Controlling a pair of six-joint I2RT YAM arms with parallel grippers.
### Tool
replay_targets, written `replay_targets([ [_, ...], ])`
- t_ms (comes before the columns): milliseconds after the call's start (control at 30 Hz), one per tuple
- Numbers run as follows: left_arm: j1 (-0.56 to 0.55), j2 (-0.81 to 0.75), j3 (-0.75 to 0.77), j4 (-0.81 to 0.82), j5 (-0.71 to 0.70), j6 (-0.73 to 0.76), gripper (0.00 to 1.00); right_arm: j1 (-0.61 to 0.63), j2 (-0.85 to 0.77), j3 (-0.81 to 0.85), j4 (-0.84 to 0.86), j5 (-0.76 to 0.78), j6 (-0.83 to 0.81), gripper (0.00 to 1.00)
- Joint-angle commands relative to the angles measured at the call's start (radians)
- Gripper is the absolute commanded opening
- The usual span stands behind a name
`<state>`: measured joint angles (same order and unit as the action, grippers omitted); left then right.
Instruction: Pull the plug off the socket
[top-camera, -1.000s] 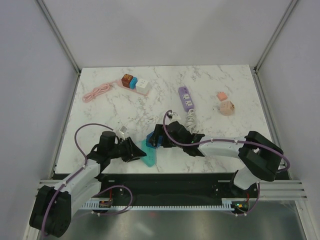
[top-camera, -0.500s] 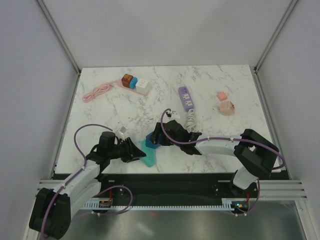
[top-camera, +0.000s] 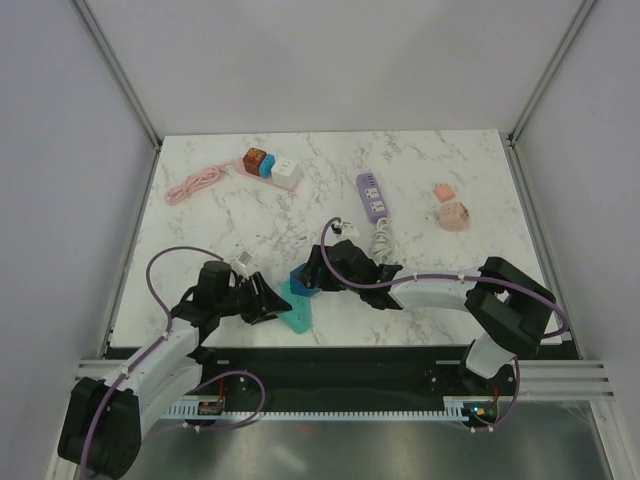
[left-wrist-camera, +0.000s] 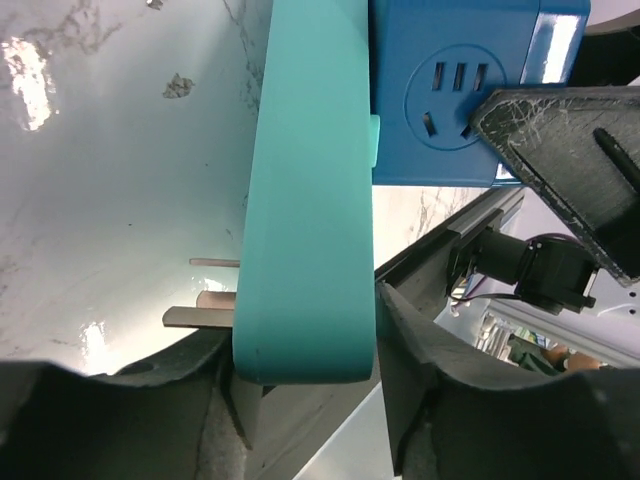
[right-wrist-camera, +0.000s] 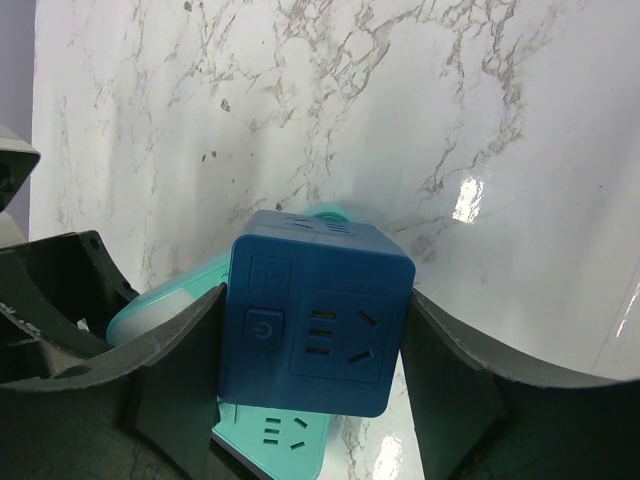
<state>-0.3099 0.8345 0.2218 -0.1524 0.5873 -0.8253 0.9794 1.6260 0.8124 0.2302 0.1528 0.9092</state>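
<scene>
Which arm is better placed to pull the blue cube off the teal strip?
Right. The right claw flanks the blue cube on both sides; the left claw is around the teal strip, not yet gripping it.

The teal strip (left-wrist-camera: 305, 200) runs off the top edge of the left wrist view. In the right wrist view the blue cube (right-wrist-camera: 310, 320) hides most of it.

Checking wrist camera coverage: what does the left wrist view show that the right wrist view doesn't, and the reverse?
Only left wrist: the teal block edge-on between the fingers of the left gripper, with metal prongs beside it. Only right wrist: the power button on the blue cube, with the right gripper closed on its sides. Both: the blue cube seated against the teal block, over the marble table.
</scene>
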Motion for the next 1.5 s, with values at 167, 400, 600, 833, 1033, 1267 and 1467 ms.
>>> replay_targets([
  [167,-0.001,-0.044,0.090,-0.076,-0.093,0.038,0.57,0.004,-0.034,-0.027,0.058,-0.025,0.008,0.00],
  [400,-0.001,0.014,0.100,-0.078,-0.152,0.063,0.24,0.008,-0.043,-0.058,0.119,-0.065,0.037,0.00],
  [600,-0.015,0.018,0.122,-0.131,-0.277,0.089,0.02,0.022,-0.049,-0.044,0.127,-0.085,0.017,0.00],
  [833,-0.087,0.026,0.179,-0.280,-0.503,0.083,0.02,-0.030,-0.152,0.004,-0.054,-0.128,-0.082,0.00],
  [1033,-0.103,0.034,0.192,-0.309,-0.573,0.060,0.02,-0.163,-0.299,-0.073,-0.088,-0.254,-0.090,0.00],
  [1267,-0.110,0.041,0.228,-0.297,-0.555,0.044,0.02,-0.171,-0.302,-0.105,-0.057,-0.279,-0.095,0.00],
  [1467,-0.112,0.032,0.192,-0.192,-0.434,0.077,0.02,-0.173,-0.217,-0.068,-0.005,-0.420,-0.102,0.00],
])
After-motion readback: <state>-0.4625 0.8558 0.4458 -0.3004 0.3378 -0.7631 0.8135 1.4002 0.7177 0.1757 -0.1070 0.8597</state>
